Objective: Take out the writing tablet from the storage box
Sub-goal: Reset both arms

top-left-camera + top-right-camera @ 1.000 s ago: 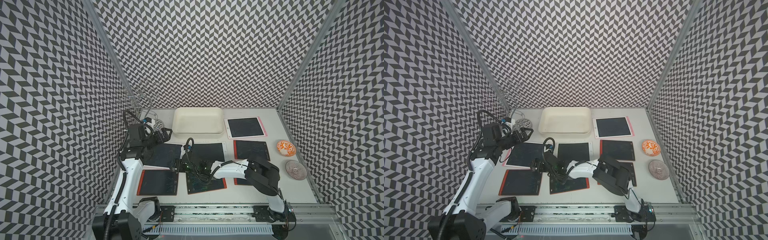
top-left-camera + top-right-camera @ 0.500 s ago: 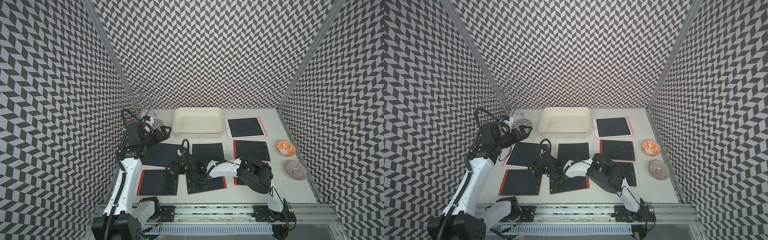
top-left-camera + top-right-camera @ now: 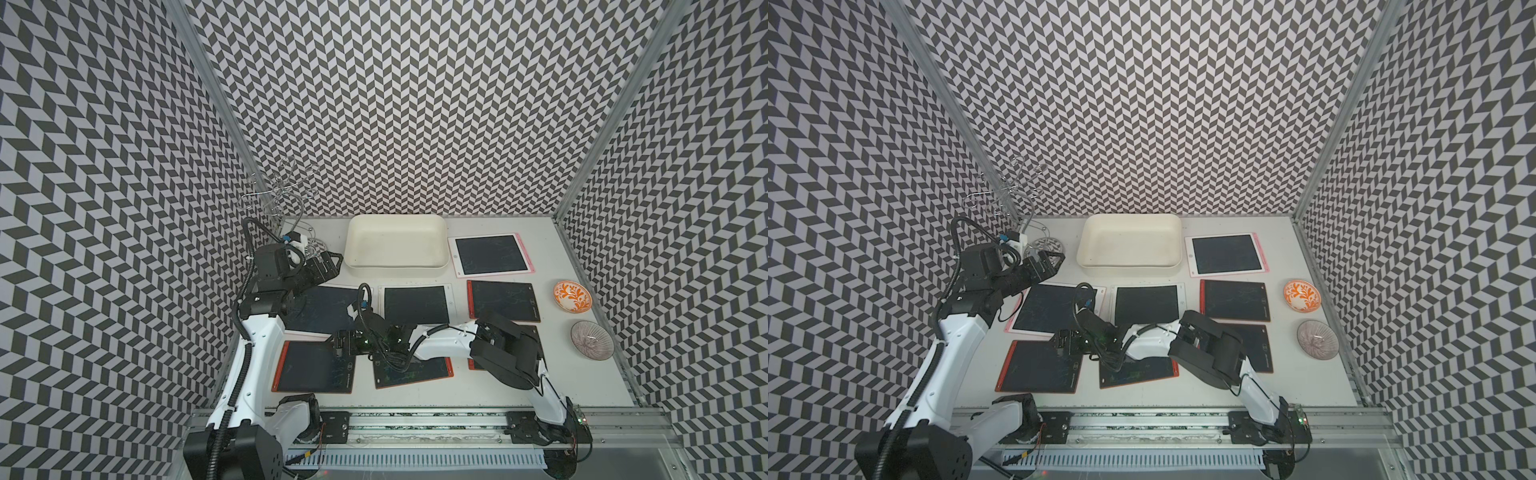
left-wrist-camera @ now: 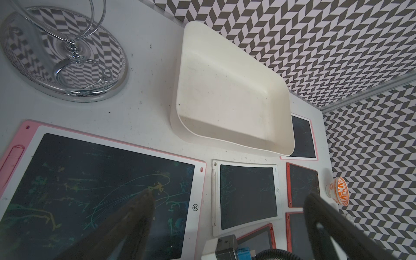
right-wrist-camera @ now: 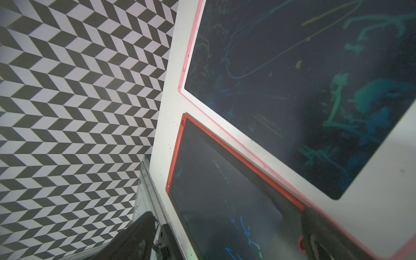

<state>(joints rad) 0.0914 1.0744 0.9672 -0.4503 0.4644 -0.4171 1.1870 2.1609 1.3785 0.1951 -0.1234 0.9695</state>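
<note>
Both top views: the storage box (image 3: 395, 269) sits at the back of the table with no writing tablet in it. The tablets all lie flat on the table, so I judge the removal done.

The left gripper (image 3: 336, 267) hangs spread wide beside the box's end. The right gripper (image 3: 338, 345), also spread, is low over the front red-framed tablet (image 3: 311, 370). If I pull that arm home this low, it could drag the tablet.

Left wrist view: I see the inside of the box's near wall, bare, which the top views hide. The chrome stand (image 4: 65, 56) looks close, so a careless swing could clip it.

Right wrist view: only here do I see the red-framed tablet's edge hard against the pink-framed tablet (image 5: 292, 78). A nudge would shift both.
</note>
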